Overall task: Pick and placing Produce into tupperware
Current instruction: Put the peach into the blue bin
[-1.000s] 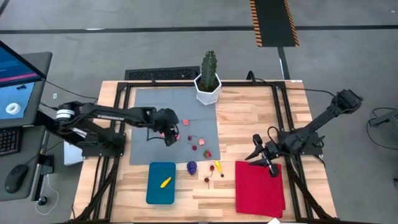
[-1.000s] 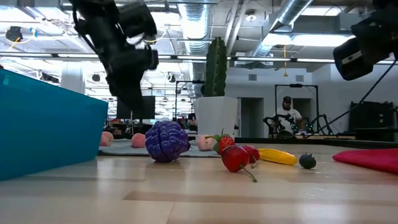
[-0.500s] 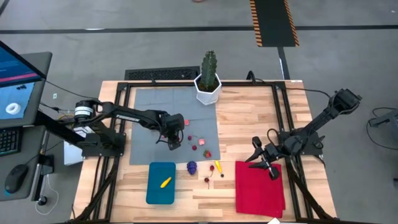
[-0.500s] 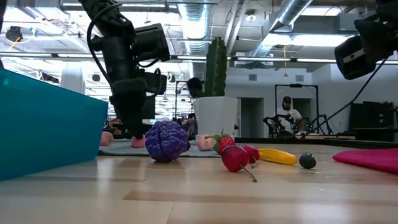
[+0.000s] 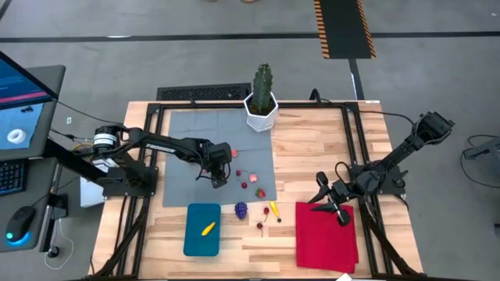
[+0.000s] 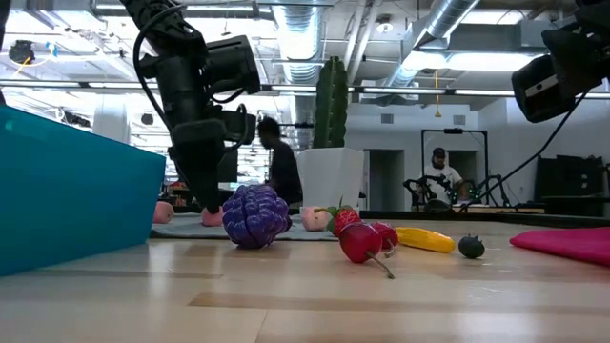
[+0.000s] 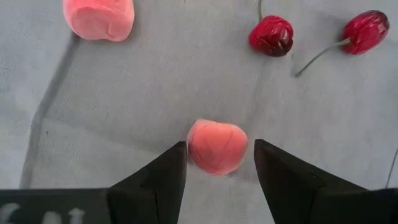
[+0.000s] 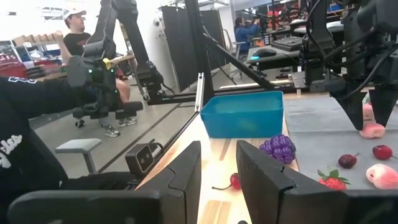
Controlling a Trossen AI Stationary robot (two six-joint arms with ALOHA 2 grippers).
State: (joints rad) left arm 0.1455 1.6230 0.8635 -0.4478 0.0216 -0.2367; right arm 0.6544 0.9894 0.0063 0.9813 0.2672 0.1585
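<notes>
The teal tupperware (image 5: 202, 229) stands near the table's front edge with one yellow piece (image 5: 208, 229) in it. My left gripper (image 5: 219, 178) is down on the grey mat (image 5: 183, 140), open. Its fingers stand on either side of a pink fruit (image 7: 216, 146) lying on the mat. I cannot tell whether they touch it. Another pink piece (image 7: 98, 18) and two dark red cherries (image 7: 271, 35) lie beyond. A purple grape bunch (image 5: 241, 209), a yellow piece (image 5: 274, 209) and a strawberry (image 5: 260, 193) lie on the table. My right gripper (image 5: 332, 204) waits over the red cloth's far left corner, narrowly open.
A cactus in a white pot (image 5: 262, 97) stands at the mat's far right corner. The red cloth (image 5: 326, 234) lies flat at the front right. Two more small fruits (image 5: 260, 226) lie between the grape bunch and the cloth. A person walks in the room behind (image 6: 281, 171).
My left gripper has come down toward the mat and shifted a little toward the table's right and near edge. It now stands low over the pink fruit and has kept still since. Its fingers have stayed open. No produce has moved.
</notes>
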